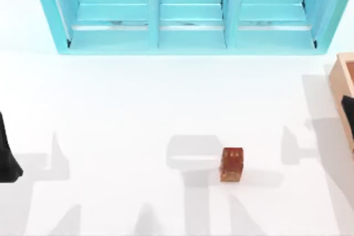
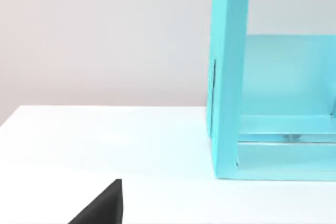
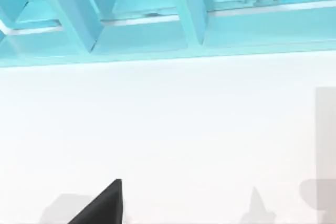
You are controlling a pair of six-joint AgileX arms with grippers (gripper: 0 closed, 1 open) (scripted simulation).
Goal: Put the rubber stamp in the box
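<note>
The rubber stamp (image 1: 232, 164) stands alone on the white bench (image 1: 121, 114), lower centre-right of the top view, untouched. The box (image 1: 342, 89) sits at the right edge, partly cut off. The right arm is nearer and should descend squarely over the stamp. Both end effectors look open. Open bench surrounds the stamp; the turquoise shelf unit (image 1: 188, 12) along the top stays well clear.
</note>
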